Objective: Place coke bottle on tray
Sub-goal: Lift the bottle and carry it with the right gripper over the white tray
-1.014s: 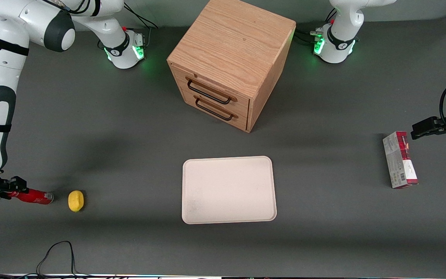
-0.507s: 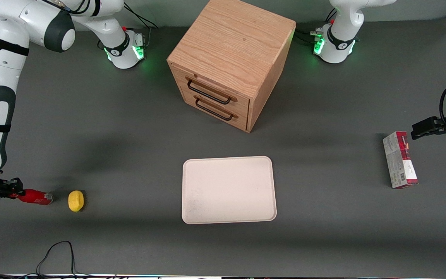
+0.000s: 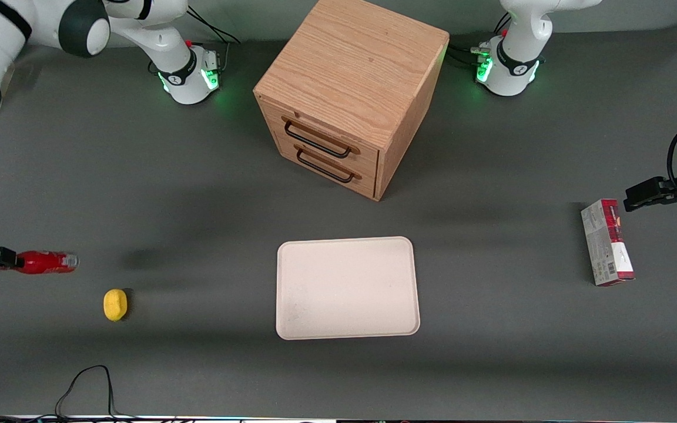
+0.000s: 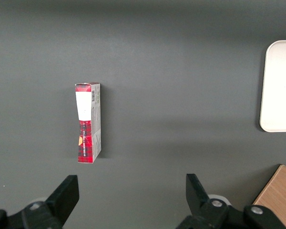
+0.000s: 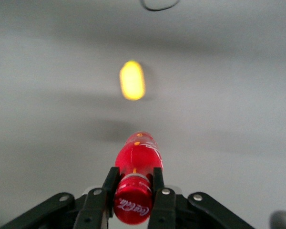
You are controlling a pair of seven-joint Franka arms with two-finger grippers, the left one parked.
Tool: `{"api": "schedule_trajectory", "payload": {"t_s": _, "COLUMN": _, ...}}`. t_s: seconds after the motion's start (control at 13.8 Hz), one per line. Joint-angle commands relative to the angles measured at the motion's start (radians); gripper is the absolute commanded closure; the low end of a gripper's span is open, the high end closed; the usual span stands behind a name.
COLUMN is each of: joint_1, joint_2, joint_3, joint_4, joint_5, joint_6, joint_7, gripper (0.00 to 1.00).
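The gripper, jaws clamped on the bottle near its cap, is holding it above the table near the lemon, so the carry to the tray is probably coming next.

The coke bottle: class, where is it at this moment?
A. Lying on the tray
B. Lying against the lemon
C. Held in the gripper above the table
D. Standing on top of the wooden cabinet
C. The gripper is shut on the coke bottle near its cap, holding it upright, clear of the lemon and short of the bare tray.
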Motion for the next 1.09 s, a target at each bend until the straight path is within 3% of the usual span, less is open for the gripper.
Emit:
{"api": "schedule_trajectory", "payload": {"t_s": 0.0, "joint_1": 0.008, "joint_2": -0.093, "joint_3": 0.194, "joint_4": 0.067, "joint_5": -0.145, "joint_6": -0.113, "joint_7": 0.256, "gripper": 0.99}}
{"api": "schedule_trajectory", "payload": {"t_s": 0.14, "joint_1": 0.002, "joint_2": -0.144, "joint_3": 0.418, "joint_4": 0.067, "joint_5": -0.257, "joint_6": -0.12, "joint_7": 0.453, "gripper": 0.99}}
{"api": "schedule_trajectory", "payload": {"t_s": 0.29, "joint_1": 0.002, "joint_2": -0.146, "joint_3": 0.573, "joint_4": 0.072, "joint_5": -0.281, "joint_6": -0.1, "joint_7": 0.648, "gripper": 0.99}}
{"api": "schedule_trajectory", "payload": {"t_s": 0.43, "joint_1": 0.003, "joint_2": -0.132, "joint_3": 0.674, "joint_4": 0.081, "joint_5": -0.296, "joint_6": -0.005, "joint_7": 0.742, "gripper": 0.98}}
{"api": "schedule_trajectory", "payload": {"t_s": 0.8, "joint_1": 0.008, "joint_2": 0.013, "joint_3": 0.958, "joint_4": 0.081, "joint_5": -0.533, "joint_6": 0.23, "joint_7": 0.958, "gripper": 0.96}}
{"api": "schedule_trajectory", "payload": {"t_s": 0.87, "joint_1": 0.008, "joint_2": 0.055, "joint_3": 1.0, "joint_4": 0.079, "joint_5": -0.575, "joint_6": 0.289, "joint_7": 0.981, "gripper": 0.96}}
{"api": "schedule_trajectory", "payload": {"t_s": 1.01, "joint_1": 0.021, "joint_2": 0.131, "joint_3": 1.025, "joint_4": 0.073, "joint_5": -0.598, "joint_6": 0.395, "joint_7": 0.994, "gripper": 0.94}}
